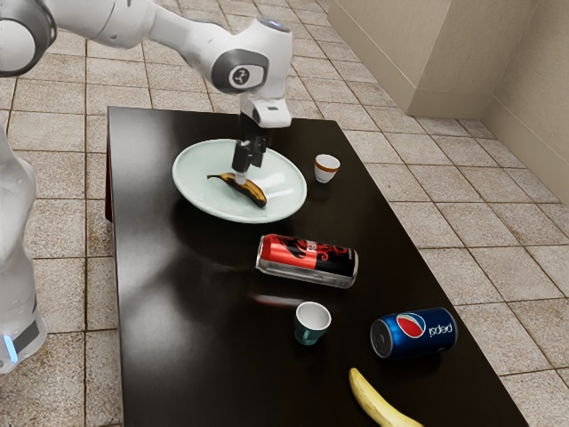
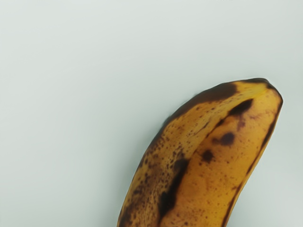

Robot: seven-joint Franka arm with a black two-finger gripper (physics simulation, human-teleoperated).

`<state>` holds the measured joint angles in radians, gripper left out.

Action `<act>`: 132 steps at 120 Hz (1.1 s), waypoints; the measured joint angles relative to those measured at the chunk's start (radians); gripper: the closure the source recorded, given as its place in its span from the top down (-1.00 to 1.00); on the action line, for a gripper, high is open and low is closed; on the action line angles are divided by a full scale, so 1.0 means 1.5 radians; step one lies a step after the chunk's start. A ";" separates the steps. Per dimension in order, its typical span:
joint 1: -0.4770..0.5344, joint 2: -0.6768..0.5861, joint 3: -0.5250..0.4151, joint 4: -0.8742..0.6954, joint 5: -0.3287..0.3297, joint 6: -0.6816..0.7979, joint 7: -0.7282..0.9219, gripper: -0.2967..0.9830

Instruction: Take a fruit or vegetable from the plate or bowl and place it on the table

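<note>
Soft light lies over the room I stand in: item, tiled floor (image 1: 67, 231), evenly bright; item, black table (image 1: 169, 365), cloudy sheen, reddish reflection; item, pale plate (image 1: 191, 191), white glints, faint shadow beside the banana (image 2: 208, 156).

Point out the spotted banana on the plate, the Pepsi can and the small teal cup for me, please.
Spotted banana (image 2: 203, 165): wrist view, on its dark-flecked peel.
Pepsi can (image 1: 414, 334): exterior view, on its printed side.
Teal cup (image 1: 308, 336): exterior view, on its outer wall.

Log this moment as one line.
gripper: down at spotted banana | banana: on plate | grip: unclear | move to table: not done
</note>
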<state>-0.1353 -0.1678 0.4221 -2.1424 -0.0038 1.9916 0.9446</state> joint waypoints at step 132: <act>0.013 0.030 0.001 -0.045 -0.100 0.094 0.199 -0.01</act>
<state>-0.1151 -0.1228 0.4231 -2.2095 -0.1532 2.1325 1.2424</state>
